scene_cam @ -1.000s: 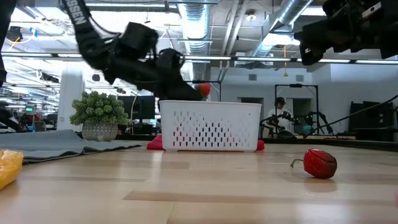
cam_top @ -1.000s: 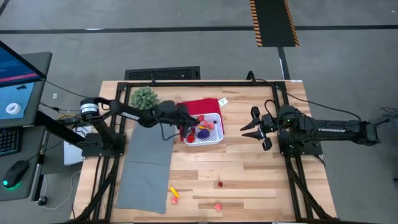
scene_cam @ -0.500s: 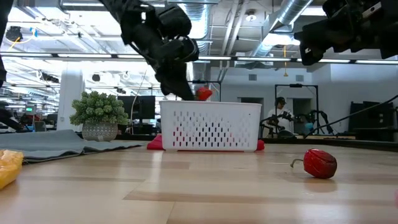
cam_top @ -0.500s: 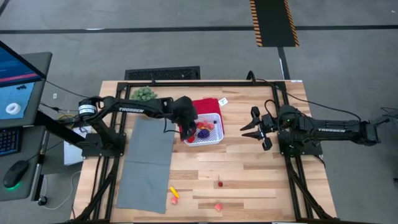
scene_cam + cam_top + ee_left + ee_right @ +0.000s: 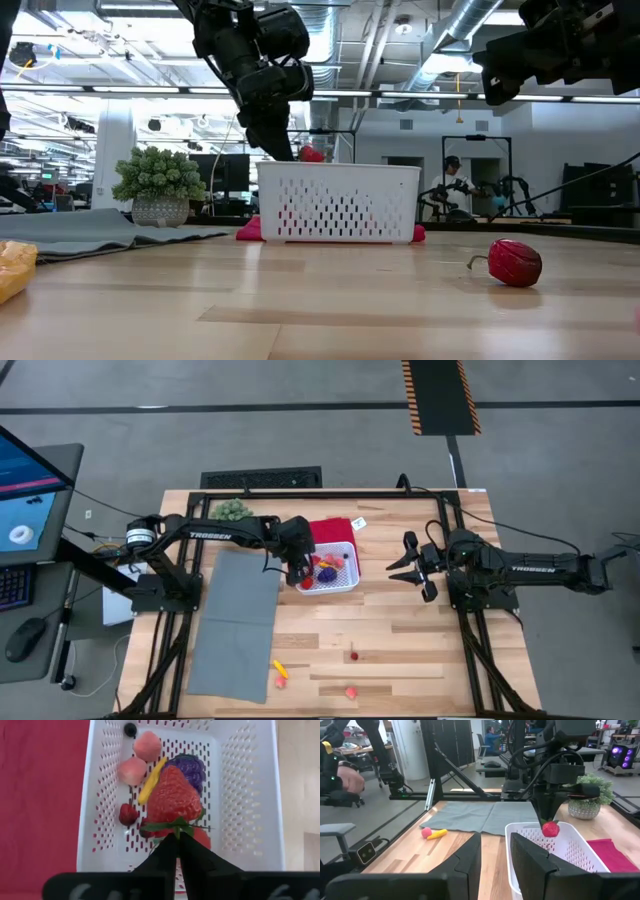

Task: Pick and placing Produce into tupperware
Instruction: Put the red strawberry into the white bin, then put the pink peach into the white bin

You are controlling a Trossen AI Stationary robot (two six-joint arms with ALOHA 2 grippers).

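My left gripper (image 5: 300,570) hangs over the left part of the white latticed basket (image 5: 354,574), shut on a red toy strawberry (image 5: 172,795). In the low view the strawberry (image 5: 312,154) sits just above the basket's rim (image 5: 340,168). Inside the basket (image 5: 240,795) lie two pink pieces, a yellow one, purple grapes (image 5: 190,769) and small red ones. The basket rests on a red cloth (image 5: 325,527). My right gripper (image 5: 410,567) waits open to the basket's right, above the table. My left gripper pinches the strawberry's green leafy top (image 5: 176,824) between its two fingertips (image 5: 165,851). The fingers come from above, pointing steeply down. The strawberry hangs below them, tip down, lifted clear over the basket's inside.
A green bushy plant (image 5: 232,510) stands at the far left, a grey mat (image 5: 235,625) lies left of the basket. Loose produce lies near the table's near edge: a yellow-orange piece (image 5: 280,671), a small red one (image 5: 353,655), a pink one (image 5: 351,691).
My left gripper has tipped from a slant to pointing steeply down over the basket, the arm stretching out across the plant. The strawberry stayed in its fingers and has come a little lower, toward the basket's rim.
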